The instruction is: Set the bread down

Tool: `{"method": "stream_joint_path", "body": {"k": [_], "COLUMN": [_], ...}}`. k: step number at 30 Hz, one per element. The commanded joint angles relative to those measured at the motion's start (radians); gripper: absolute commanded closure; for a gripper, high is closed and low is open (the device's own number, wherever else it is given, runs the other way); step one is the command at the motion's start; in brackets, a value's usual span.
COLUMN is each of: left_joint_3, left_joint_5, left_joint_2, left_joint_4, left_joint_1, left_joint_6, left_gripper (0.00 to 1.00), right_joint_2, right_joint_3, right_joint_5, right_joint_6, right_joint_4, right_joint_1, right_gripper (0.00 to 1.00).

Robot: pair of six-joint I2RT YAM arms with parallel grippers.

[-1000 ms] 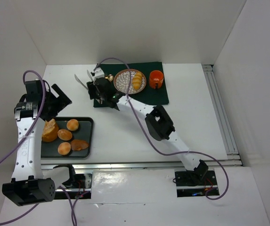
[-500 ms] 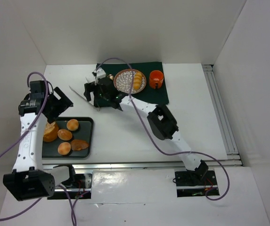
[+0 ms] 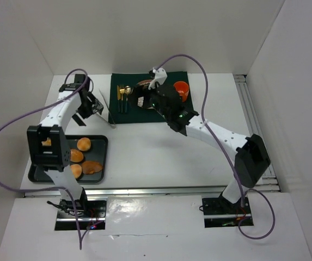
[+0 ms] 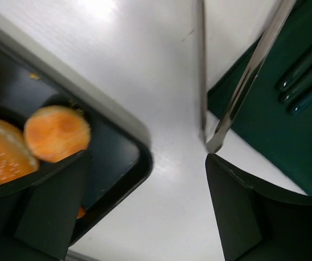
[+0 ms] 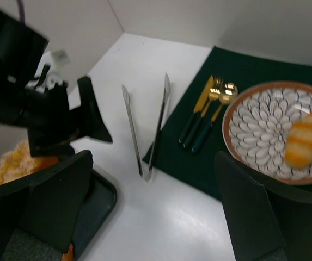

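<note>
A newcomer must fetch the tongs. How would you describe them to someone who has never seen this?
Find the dark green mat at the back. The tongs lie along its left edge, joined end toward the near side. Unlike the gold, dark-handled cutlery beside them, they are plain silver and form a long narrow V.

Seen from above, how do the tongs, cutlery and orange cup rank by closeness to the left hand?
1. Tongs, beside the left hand, at the mat edge.
2. Cutlery, on the mat's left side.
3. Orange cup, on the mat's right side.
</note>
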Motion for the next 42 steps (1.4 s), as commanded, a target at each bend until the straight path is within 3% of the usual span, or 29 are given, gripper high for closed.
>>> {"method": "stream_joint_path", "body": {"k": [1,15,23,35,42], "left_joint_3": [0.120,0.459,0.406,0.393,0.381], "left_joint_5": [-0.090,-0.174,-0.165,-0.186,-0.133], "left_joint_2": [0.117,0.464,0.491,0.524,0.536], "left_joint_4": [-0.050,-0.156,-0.144,-0.073,0.036], "left_joint_1": [-0.046,-0.150,-0.150,-0.130,-0.109], "left_joint_6": [-0.115,-0.210,-0.261,-0.243,-0.182], "left_gripper": [0.01,0.01,0.01,0.01,0.09], "right_joint_2": [-0.099,-0.449,-0.552,-0.552,-0.543], "right_joint_3": [-0.135,-0.429,-0.471,-0.471,-0.471], "right_joint_5": [0.058,0.091,0.111,0.111,0.111], "right_joint_6": [0.011,0.054,0.083,0.092,0.101], "right_joint_4": [-0.078,-0.341,-0.405,-0.423,-0.441], "right_joint_1": [-0.002,-0.002,-0.011,-0.011,-0.011], "right_gripper": [0.00,0.00,0.00,0.00,0.00]}}
